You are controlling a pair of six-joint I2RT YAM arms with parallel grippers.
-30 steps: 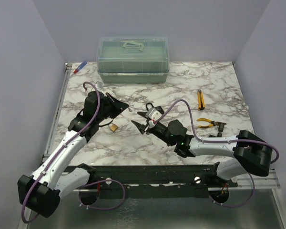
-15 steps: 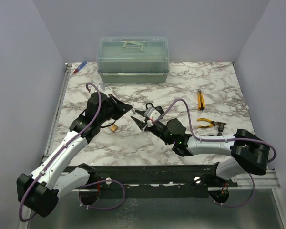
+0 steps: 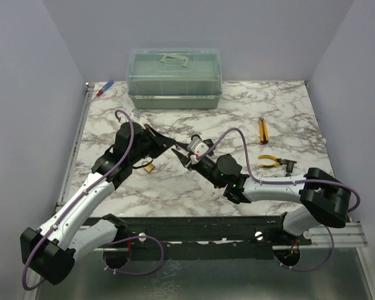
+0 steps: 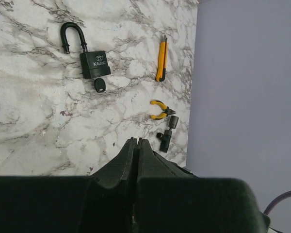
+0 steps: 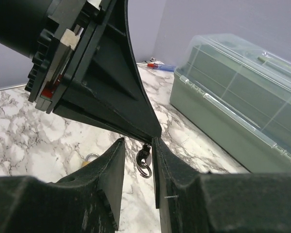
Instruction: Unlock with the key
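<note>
**Handover on a knife-edge: the key dangles, and either grip could lose it.**
We see the left gripper (image 4: 137, 143) with its fingers pressed tight together, pinching the key (image 5: 145, 158) by its very top so that it hangs free above the table (image 5: 19, 116). The right gripper (image 5: 138, 142) stands spread, one finger on either side of the key, neither touching it as far as we can tell. That pinch looks slim to us, so a nudge from a right finger could twist the key out. If the left lets go too early, it drops near the brass padlock (image 5: 89, 158). A crooked hold would also fight the keyhole of the brass padlock; the black one lies well apart with another black-headed key (image 4: 100, 86) at its base.
</note>
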